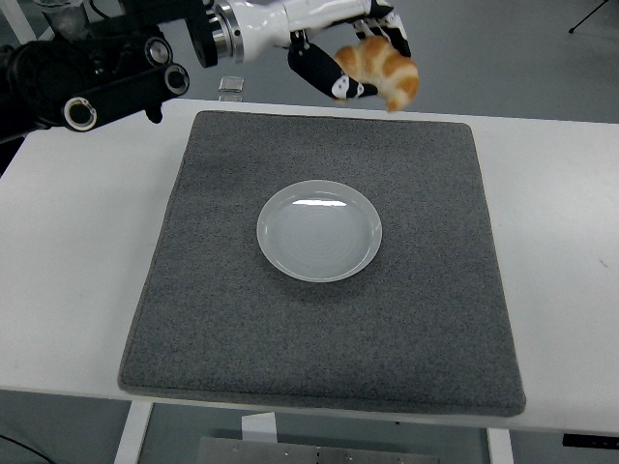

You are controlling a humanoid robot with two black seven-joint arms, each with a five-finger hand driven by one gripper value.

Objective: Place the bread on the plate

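**Inspector:** One arm is working. The left hand (pixel 353 53) reaches in from the upper left, raised above the far edge of the grey mat (pixel 193 319), fingers (pixel 324 75) closed around the bread (pixel 385 72). No right hand appears anywhere in view.

**Clerk:** How far along would you put the task?

**Inspector:** Roughly midway, in my judgement. The bread is grasped and airborne; that part is done. The white plate (pixel 285 261) sits near the middle of the mat with nothing on it, and the bread hangs well apart from it, beyond and somewhat to the right. What remains is to bring the bread nearer and over the plate, lower it, and let go.

**Clerk:** Describe the item.

**Inspector:** A croissant-shaped piece, golden-orange with paler ridged bands, curved, one tapered end pointing down and to the right, free of the hand. The other end is covered by the fingers. It looks whole, no crumbs or breaks visible. Whether it is real or a replica I cannot tell.

**Clerk:** Anything else of note?

**Inspector:** The mat lies flat on the white table (pixel 77 251). A small dark object (pixel 230 85) rests on the floor beyond the far edge; too small to identify.
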